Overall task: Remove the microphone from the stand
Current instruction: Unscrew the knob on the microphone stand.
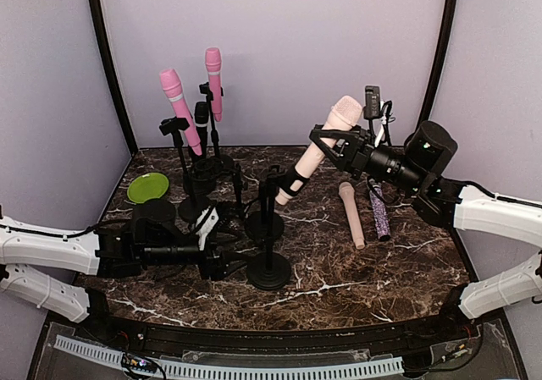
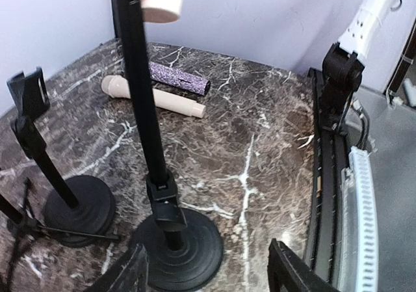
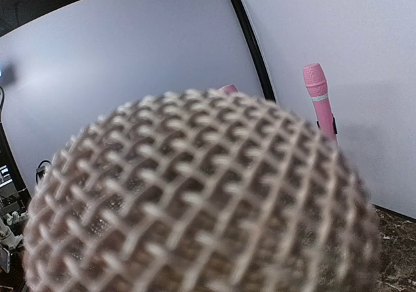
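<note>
Lifting-out step: the right gripper (image 1: 335, 146) pinches the beige microphone (image 1: 310, 162) below its head, its tail apparently seated in the clip (image 1: 292, 183) of the stand (image 1: 269, 228), while the left gripper (image 2: 208, 276), fingers spread, flanks the base (image 2: 195, 243); next, a pull along the handle.

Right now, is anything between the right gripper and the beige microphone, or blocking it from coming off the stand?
Nothing between them: the right gripper is shut on the microphone. Only the stand's clip wraps its lower end; the space above looks clear.
</note>
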Robot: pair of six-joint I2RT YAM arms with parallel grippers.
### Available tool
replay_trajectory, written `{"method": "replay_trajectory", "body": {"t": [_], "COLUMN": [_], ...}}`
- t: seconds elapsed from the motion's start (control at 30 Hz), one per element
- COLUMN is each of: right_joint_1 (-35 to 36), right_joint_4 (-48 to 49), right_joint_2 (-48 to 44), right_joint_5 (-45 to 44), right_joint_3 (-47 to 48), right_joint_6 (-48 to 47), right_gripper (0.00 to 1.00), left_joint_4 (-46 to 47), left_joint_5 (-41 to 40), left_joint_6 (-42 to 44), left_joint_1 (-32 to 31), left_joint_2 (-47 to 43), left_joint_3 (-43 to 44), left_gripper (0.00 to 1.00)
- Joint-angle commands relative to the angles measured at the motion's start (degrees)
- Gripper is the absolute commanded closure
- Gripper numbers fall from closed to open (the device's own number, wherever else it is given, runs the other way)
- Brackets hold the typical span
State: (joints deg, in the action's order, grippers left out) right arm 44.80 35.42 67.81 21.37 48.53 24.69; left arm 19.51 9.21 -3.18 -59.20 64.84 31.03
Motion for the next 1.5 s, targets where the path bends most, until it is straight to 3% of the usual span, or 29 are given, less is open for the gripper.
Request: {"method": "replay_trajectory", "body": {"t": [0.0,0.2,0.4,0.73,1.03,1.47], "right_joint_1": [-0.1,-0.1,-0.1,-0.1,-0.1,-0.1], "right_joint_4": [-0.8,-0.9,-1.0,-0.9,-0.6,-0.4], "right_joint_2": [-1.1,-1.1,-1.7,-3.0,-2.6,-2.2], "right_joint_5": [-1.4,-1.2,-1.1,-1.2,-1.0,-0.5], "right_joint_3": [0.1,0.2,0.1,-0.5,-0.1,0.5], "right_joint_6": [-1.0,-1.2,-1.3,-1.2,-1.0,-0.7], "right_gripper": [0.76,0.76,0.76,0.75,0.75,0.75], "left_joint_4": [3.1,6.6,8.3,12.0,13.7,12.9], "left_joint_5": [-12.5,-25.5,-30.8,-36.2,-39.1,-41.0], "left_joint_6": [17.9,31.8,41.3,44.0,45.9,45.1], "left_joint_1": [-4.0,-11.2,-13.8,-13.8,-13.8,-13.7], "left_joint_2": [-0.9,3.2,9.0,14.4,17.4,19.4], "left_joint_3": [-0.9,0.2,2.8,4.9,6.5,7.3], "left_gripper": [0.35,0.33,0.37,0.38,0.56,0.68]}}
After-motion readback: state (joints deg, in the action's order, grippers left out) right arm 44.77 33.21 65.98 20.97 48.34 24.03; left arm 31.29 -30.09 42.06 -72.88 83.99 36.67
